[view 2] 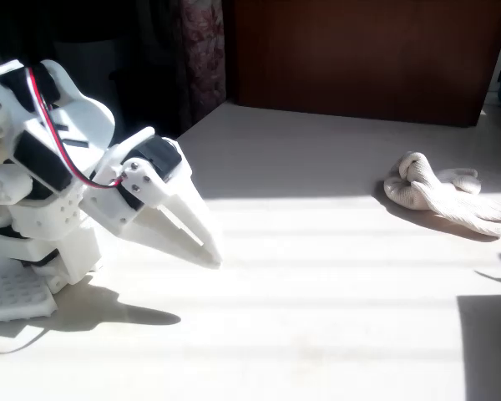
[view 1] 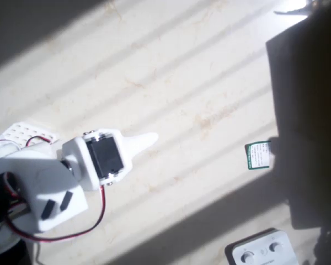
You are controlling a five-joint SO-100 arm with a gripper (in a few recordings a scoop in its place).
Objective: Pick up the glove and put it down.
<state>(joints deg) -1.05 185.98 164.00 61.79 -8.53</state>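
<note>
Closest to the camera in the fixed view, bands of sun and shade stripe the pale table (view 2: 317, 334), and a dark shadow patch cuts in at the lower right corner.

A little further back on the left, the white arm (view 2: 42, 167) sits folded low over its base, a red wire looping across it. The gripper (view 2: 207, 251) points down and to the right, its tips hanging just above the tabletop, casting a shadow beside the base. The two fingers look pressed together into one narrow wedge, nothing between them, though from this angle a thin gap could be hidden. In the overhead view the gripper (view 1: 149, 140) reads the same way: a single white point tapering to the right past the black servo block, with bare table under it.

Further off, on the right side of the fixed view, there is the glove (view 2: 442, 194), cream coloured, lying crumpled on the table with its thick fingers trailing to the right. It is well apart from the gripper, nothing touching it.

The overhead view adds a small green-and-white card (view 1: 258, 155) lying flat at the edge of a dark shadow on the right, and a white box (view 1: 262, 251) with round knobs at the bottom edge.

Farthest back, a dark wooden panel (view 2: 359, 58) runs behind the table.
</note>
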